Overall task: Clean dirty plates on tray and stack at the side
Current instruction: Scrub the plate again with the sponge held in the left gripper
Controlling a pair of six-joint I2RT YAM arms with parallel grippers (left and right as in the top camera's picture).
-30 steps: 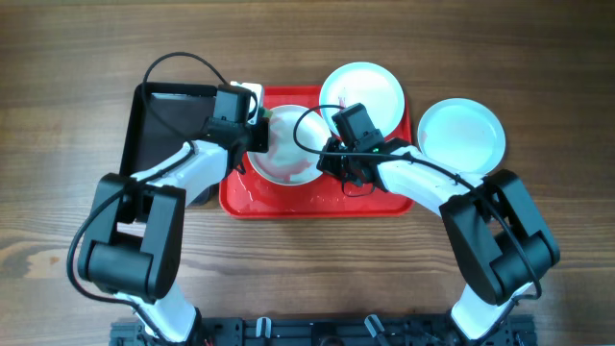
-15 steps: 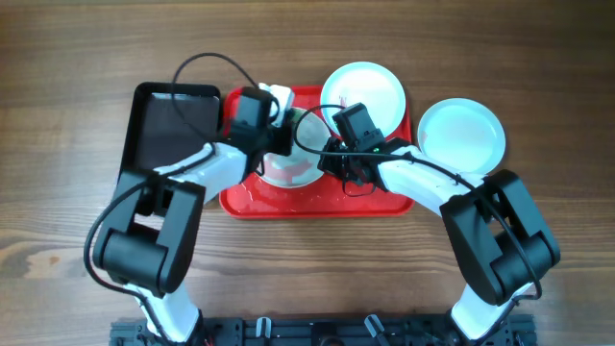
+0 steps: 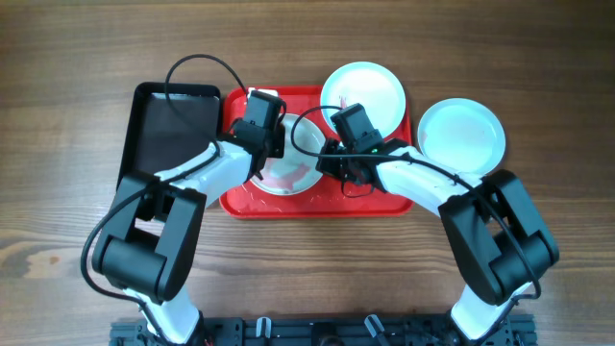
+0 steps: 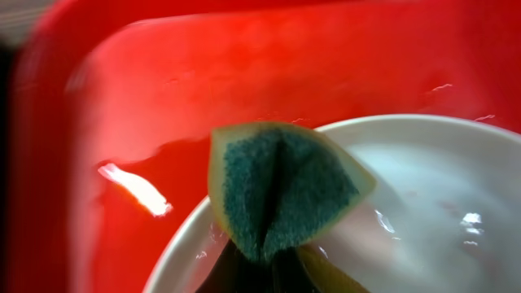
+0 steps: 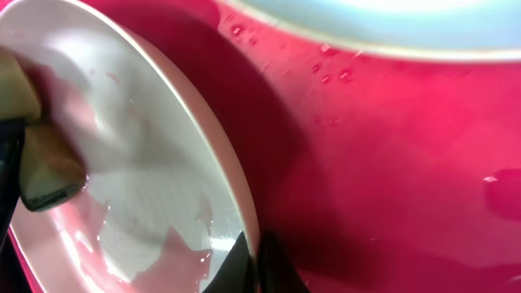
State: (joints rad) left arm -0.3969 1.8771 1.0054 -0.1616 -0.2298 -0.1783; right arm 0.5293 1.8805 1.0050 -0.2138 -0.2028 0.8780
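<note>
Overhead, the wooden bench (image 3: 58, 96) carried the red tray (image 3: 317, 204) at centre, with a black tray (image 3: 168, 125) just beside it on the left. One plain pale plate (image 3: 461, 130) lay on the wood to the right, and a second pale plate (image 3: 370, 86) lay at the tray's far right corner. A third, white plate (image 5: 138, 163) sat tilted and wet in the tray's left half (reddish traces showed low on its face), its rim pinched by the right end effector (image 5: 252, 264). The left end effector (image 4: 259, 275) was clamped on a folded green-and-yellow sponge (image 4: 281, 187), which pressed against that plate's inner face near the rim.
</note>
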